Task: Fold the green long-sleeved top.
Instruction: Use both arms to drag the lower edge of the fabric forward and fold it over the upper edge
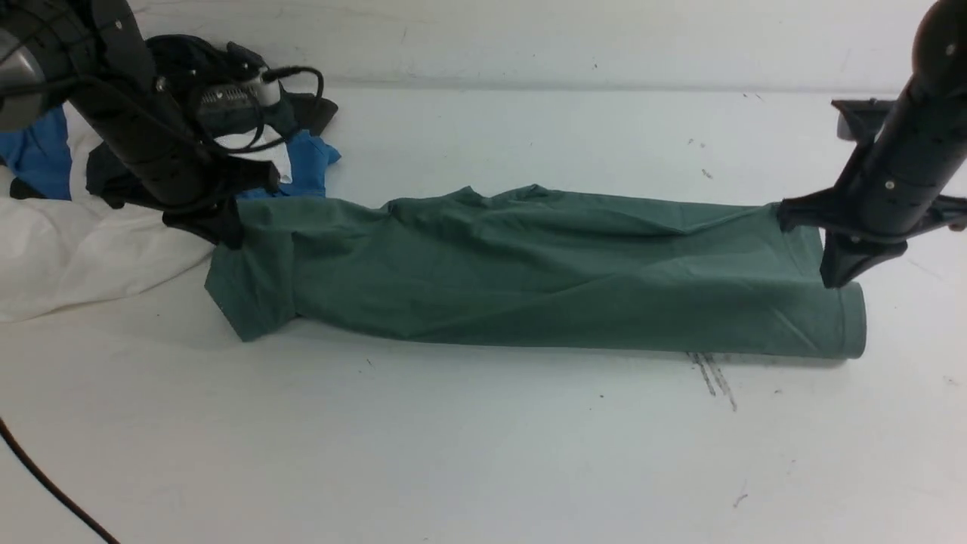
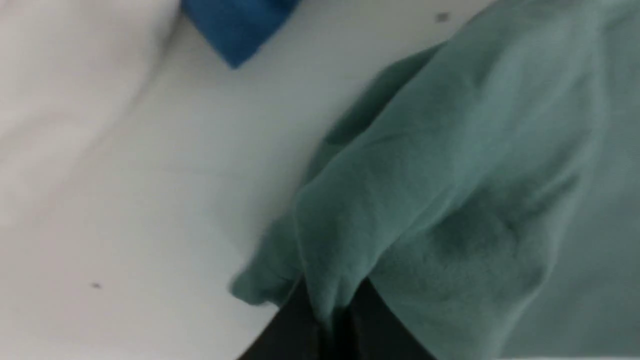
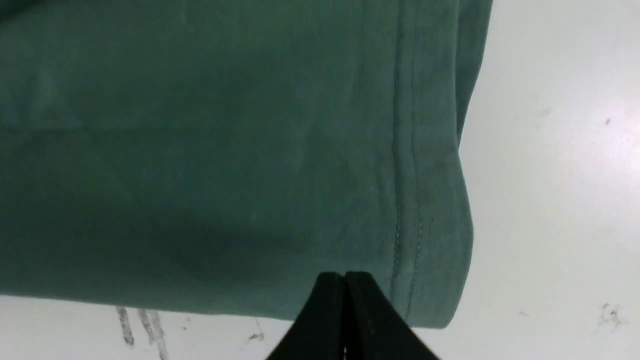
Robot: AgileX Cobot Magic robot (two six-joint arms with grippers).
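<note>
Green long-sleeved top [image 1: 544, 264], stretched across table [image 1: 483, 453], both ends pinched

The lower half of the front view is bare table [image 1: 483, 453], open to pass, save a black cable [image 1: 45, 483] crossing the lower left corner. The green long-sleeved top [image 1: 544, 272] bars the middle almost edge to edge. A heap of blue, dark and white garments [image 1: 75, 242] and the left arm [image 1: 143, 151] crowd the upper left. The right arm [image 1: 906, 166] blocks the right edge. The upper centre strip is open.
</note>
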